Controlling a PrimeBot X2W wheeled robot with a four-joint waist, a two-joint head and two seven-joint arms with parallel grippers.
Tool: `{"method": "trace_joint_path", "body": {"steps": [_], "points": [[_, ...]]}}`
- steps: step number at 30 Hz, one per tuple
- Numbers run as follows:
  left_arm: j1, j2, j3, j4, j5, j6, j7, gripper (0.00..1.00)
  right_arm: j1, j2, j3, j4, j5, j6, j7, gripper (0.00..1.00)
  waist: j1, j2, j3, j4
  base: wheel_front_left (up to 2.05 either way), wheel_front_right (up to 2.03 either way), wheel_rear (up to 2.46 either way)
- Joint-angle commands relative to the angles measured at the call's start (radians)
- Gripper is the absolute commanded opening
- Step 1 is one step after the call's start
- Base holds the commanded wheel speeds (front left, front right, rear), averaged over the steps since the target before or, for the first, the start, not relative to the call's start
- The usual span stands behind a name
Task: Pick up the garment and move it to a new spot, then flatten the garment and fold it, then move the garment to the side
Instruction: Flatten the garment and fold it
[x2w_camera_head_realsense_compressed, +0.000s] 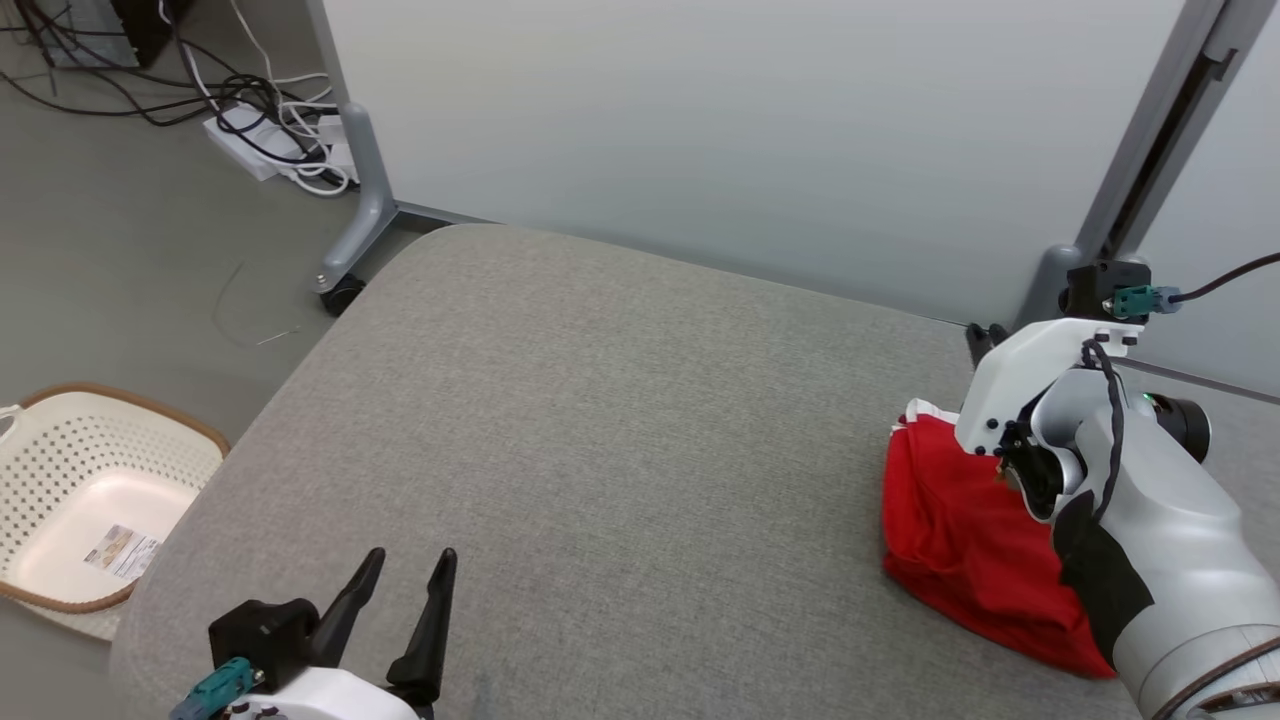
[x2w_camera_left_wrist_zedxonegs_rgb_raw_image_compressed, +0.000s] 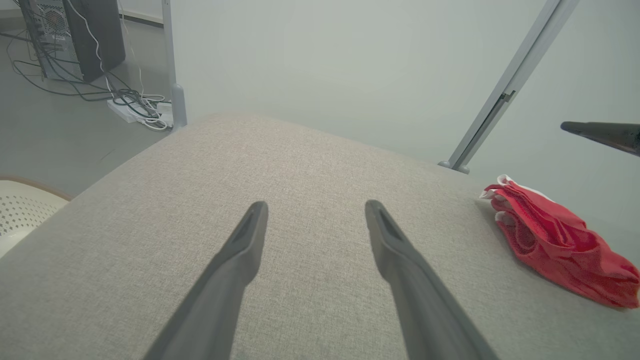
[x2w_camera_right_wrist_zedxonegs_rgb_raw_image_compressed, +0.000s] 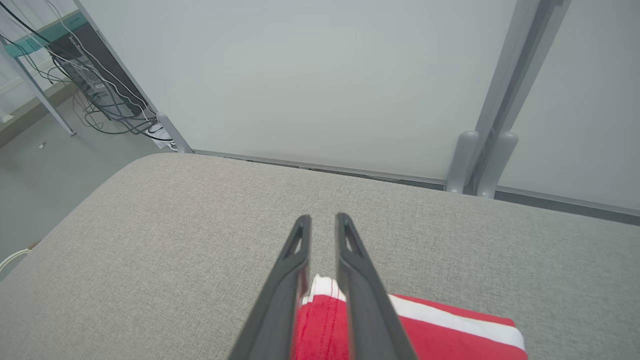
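Seemingly finishing: hovering barely parted, empty right gripper (x2w_camera_right_wrist_zedxonegs_rgb_raw_image_compressed: 322, 218) over folded garment (x2w_camera_head_realsense_compressed: 950, 545) set aside; holding left gripper (x2w_camera_head_realsense_compressed: 410, 558) wide open, empty.

Grey cloth-covered table (x2w_camera_head_realsense_compressed: 600, 420), rounded corners; one red garment (x2w_camera_head_realsense_compressed: 960, 540) with white trim lies on it, folded into a compact packet, toward the right edge.

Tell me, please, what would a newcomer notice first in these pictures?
The red garment stands out, lying near the right edge of the grey cushion, with the right gripper above it, fingers barely apart. The left gripper hangs wide open at the lower left, and a pale basket sits on the floor to the left.
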Motion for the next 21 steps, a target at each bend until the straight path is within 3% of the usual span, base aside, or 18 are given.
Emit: {"method": "trace_joint_path", "body": {"steps": [1, 10, 16, 21], "points": [[-0.003, 0.007, 0.013, -0.004, -0.001, 0.010, -0.012, 1.00, -0.009, -0.001, 0.009, 0.000, -0.012, 0.000, -0.037, 1.00, 0.0000, 0.0000, -0.003, -0.017, 0.00, 0.00, 0.00], [0.018, 0.007, 0.058, -0.006, -0.017, 0.028, -0.071, 1.00, 0.046, -0.021, 0.059, -0.081, -0.022, 0.000, -0.223, 1.00, 0.0000, 0.0000, -0.017, -0.144, 0.00, 0.00, 0.00], [0.010, -0.026, 0.098, -0.004, -0.026, 0.043, -0.125, 1.00, 0.135, -0.055, 0.065, -0.178, 0.009, 0.000, -0.263, 1.00, 0.0000, 0.0000, -0.034, -0.221, 0.00, 0.00, 0.00], [0.017, -0.046, 0.138, 0.009, -0.011, 0.029, -0.156, 1.00, 0.270, -0.083, 0.031, -0.336, 0.030, 0.000, -0.275, 1.00, 0.0000, 0.0000, -0.046, -0.302, 0.00, 0.00, 0.00]]}}
